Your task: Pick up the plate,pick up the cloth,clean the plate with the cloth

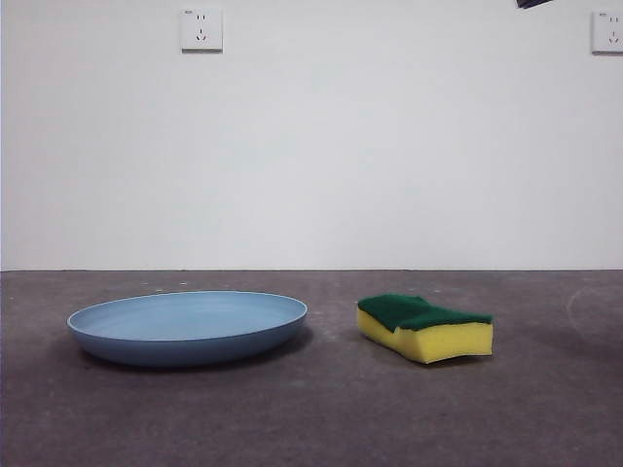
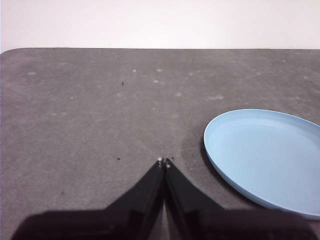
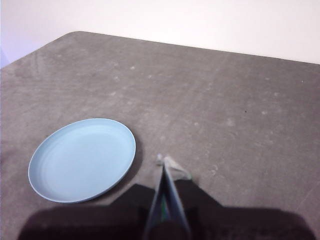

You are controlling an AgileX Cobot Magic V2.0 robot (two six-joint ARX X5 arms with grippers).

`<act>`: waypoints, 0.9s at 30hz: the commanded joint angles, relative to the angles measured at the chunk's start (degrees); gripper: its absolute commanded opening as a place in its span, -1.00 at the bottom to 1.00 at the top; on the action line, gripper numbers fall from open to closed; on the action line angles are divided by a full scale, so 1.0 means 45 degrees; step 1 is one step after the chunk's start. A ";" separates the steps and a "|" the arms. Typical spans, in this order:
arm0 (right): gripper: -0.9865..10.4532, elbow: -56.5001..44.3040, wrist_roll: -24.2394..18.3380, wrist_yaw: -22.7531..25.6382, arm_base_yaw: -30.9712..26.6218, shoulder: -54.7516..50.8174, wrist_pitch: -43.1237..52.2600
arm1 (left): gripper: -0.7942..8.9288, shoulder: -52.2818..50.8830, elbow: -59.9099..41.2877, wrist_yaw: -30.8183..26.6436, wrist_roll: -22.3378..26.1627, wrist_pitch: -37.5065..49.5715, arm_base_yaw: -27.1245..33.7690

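The light blue plate (image 1: pixel 185 326) lies flat on the dark grey table, left of centre in the front view. To its right, a short gap away, rests the cloth (image 1: pixel 425 327), a yellow sponge block with its green scouring layer facing up. My left gripper (image 2: pixel 164 161) hovers shut above bare table, with the plate (image 2: pixel 270 155) off to one side of its tips. My right gripper (image 3: pixel 164 162) is also shut and holds nothing; the plate (image 3: pixel 82 159) lies beside it. Its jaws hide nearly all of the cloth in the right wrist view.
A white wall with two sockets (image 1: pixel 201 29) stands behind the table (image 1: pixel 321 409). One arm shows only as a black tip (image 1: pixel 533 3) at the top right of the front view. The table's rounded far corner (image 2: pixel 15 52) shows in the left wrist view.
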 commanded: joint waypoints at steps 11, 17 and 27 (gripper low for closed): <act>-0.84 -0.0233 -0.1404 -0.0087 -0.2307 -0.1608 0.0073 | -0.84 -0.0034 -0.0185 -0.0010 0.0015 0.0034 0.0044; -0.83 -0.1433 -0.1355 -0.3458 -0.5965 -0.3298 0.0602 | -0.84 -0.0034 -0.0185 -0.0015 0.0015 0.0034 0.0044; -0.83 -0.4493 -0.1321 -0.3628 -0.7970 -0.6926 0.1258 | -0.84 -0.0034 -0.0185 -0.0015 0.0015 0.0034 0.0044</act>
